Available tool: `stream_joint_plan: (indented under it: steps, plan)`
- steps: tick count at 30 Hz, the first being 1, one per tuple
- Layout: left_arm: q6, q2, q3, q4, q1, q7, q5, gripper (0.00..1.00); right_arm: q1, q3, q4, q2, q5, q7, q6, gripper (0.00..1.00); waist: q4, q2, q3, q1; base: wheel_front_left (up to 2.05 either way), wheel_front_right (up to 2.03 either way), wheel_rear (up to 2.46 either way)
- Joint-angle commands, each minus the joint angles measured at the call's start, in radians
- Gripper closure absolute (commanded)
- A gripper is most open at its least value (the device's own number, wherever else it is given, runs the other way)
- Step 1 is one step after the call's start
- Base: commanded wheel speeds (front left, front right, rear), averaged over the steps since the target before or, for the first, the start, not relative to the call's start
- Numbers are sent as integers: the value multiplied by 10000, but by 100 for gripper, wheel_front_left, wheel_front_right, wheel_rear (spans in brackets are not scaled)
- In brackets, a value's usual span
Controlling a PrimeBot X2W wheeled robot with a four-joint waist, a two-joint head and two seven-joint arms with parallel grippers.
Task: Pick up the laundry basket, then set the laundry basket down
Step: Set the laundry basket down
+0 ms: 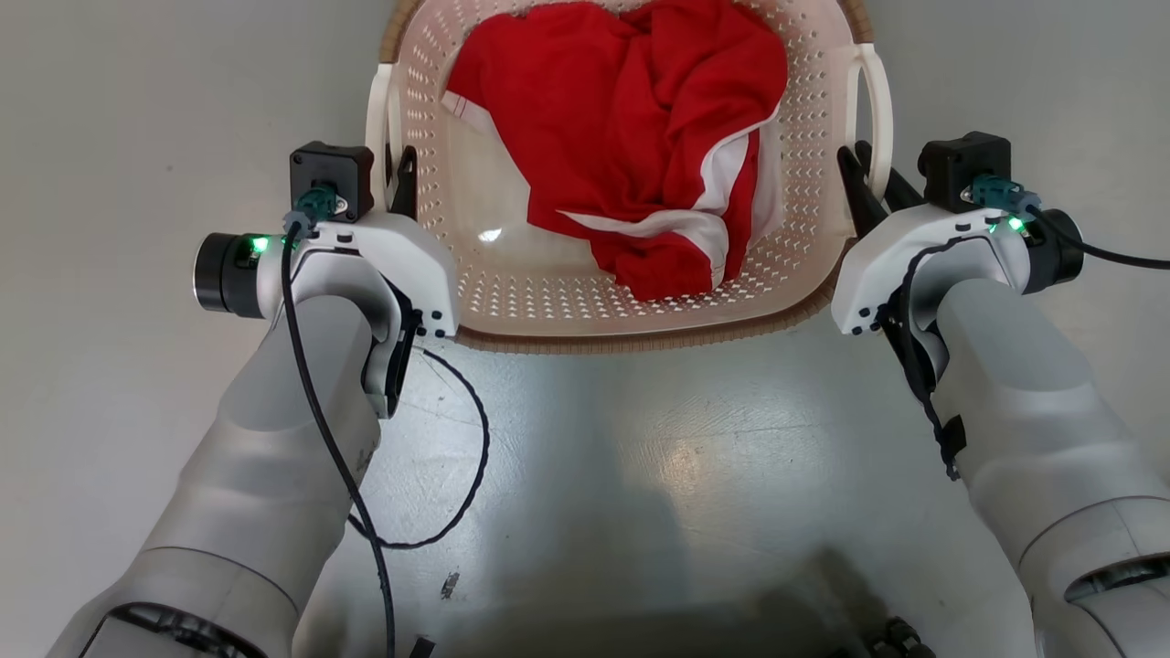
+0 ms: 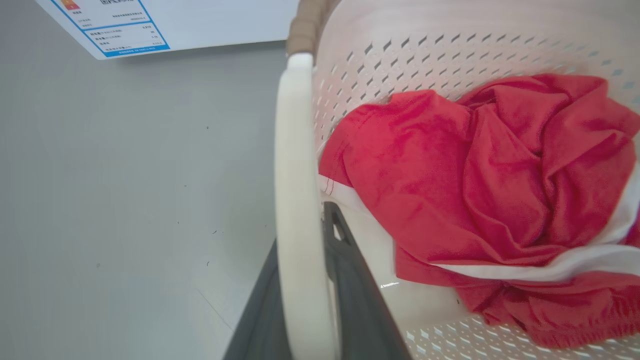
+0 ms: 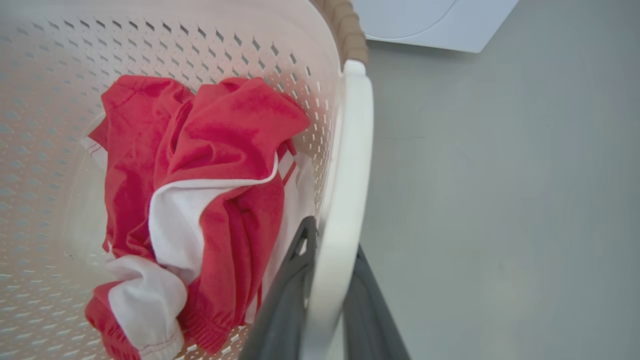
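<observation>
The laundry basket (image 1: 512, 292), cream-white and perforated with a brown woven-look rim, sits straight ahead between my arms, and a red and white garment (image 1: 640, 137) is crumpled inside it. My left gripper (image 1: 395, 169) is shut on the basket's left loop handle (image 1: 377, 119); in the left wrist view its dark fingers (image 2: 350, 280) straddle that white handle (image 2: 292, 175). My right gripper (image 1: 868, 164) is shut on the right loop handle (image 1: 882, 100), and its fingers (image 3: 285, 300) likewise clamp the handle (image 3: 352, 150). Whether the basket is resting on the floor I cannot tell.
Smooth grey floor (image 1: 137, 137) surrounds the basket. A white appliance panel with a blue-framed label (image 2: 125, 25) stands beyond the basket's left side, and a white appliance front (image 3: 425, 20) lies beyond its right side. A black cable (image 1: 457, 475) hangs from my left arm.
</observation>
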Motion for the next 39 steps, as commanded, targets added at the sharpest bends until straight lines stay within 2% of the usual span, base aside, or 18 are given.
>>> stream_joint_plan:
  steps: [1, 6, 26, 27, 28, 29, 39]
  plan:
    - [-298, 86, 368, -198, -78, -62, 347, 100, 127, -183, -252, 152, -401, -204, 56, 100, 64, 0, 113, -1, 0, 0, 0]
    - [-445, -37, 808, -138, -123, -62, 771, 100, 214, -493, -322, 156, -671, -204, 56, 100, 184, 0, 260, -1, 0, 0, 0]
    - [-810, -273, 1866, 220, -231, -62, 1782, 100, 277, -366, -498, 158, -312, -204, 56, 100, 134, 0, 592, -1, 0, 0, 0]
    - [-779, -288, 1913, 234, -228, -62, 1804, 55, 277, -397, -506, 158, -296, -204, 56, 78, 140, 0, 610, -1, 0, 0, 0]
    - [-727, -302, 1979, 246, -226, -62, 1812, 0, 270, -428, -529, 158, -302, -204, 56, 51, 141, 0, 629, -1, 0, 0, 0]
    - [-706, -316, 2029, 273, -222, -62, 1820, 0, 264, -478, -602, 158, -329, -204, 56, 0, 138, 0, 647, -1, 0, 0, 0]
    - [-586, -402, 2349, 372, -160, -63, 2014, 0, 628, -643, -1486, 158, -272, -204, 56, 0, 183, 0, 528, -1, 0, 0, 0]
